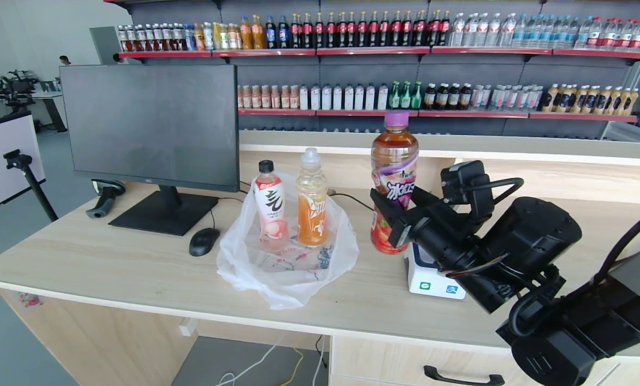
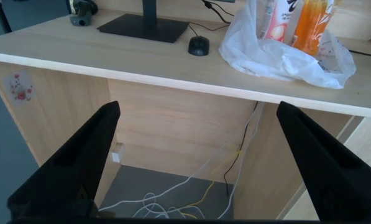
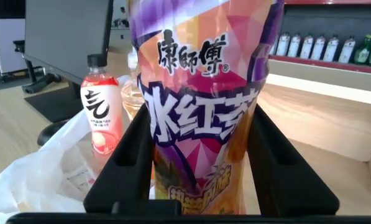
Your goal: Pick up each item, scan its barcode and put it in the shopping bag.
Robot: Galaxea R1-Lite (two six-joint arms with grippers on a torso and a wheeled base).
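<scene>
This is a shop checkout. Red-edged shelves (image 1: pixel 384 51) of bottled drinks stand behind a wooden counter (image 1: pixel 110 257) with a monitor (image 1: pixel 151 126) and handheld barcode scanner (image 1: pixel 105 195).

tea bottle (image 1: pixel 394 177): purple cap, purple and orange label, amber drink, upright, clamped at mid-body between the fingers of the right end effector (image 1: pixel 388 217), just right of the shopping bag (image 1: pixel 285 279). bag is thin whitish plastic, open, slumped on the worktop (image 1: pixel 110 257). standing side by side inside it: pink-label bottle (image 1: pixel 271 206) with black cap, orange drink bottle (image 1: pixel 311 201) with clear cap.
</scene>
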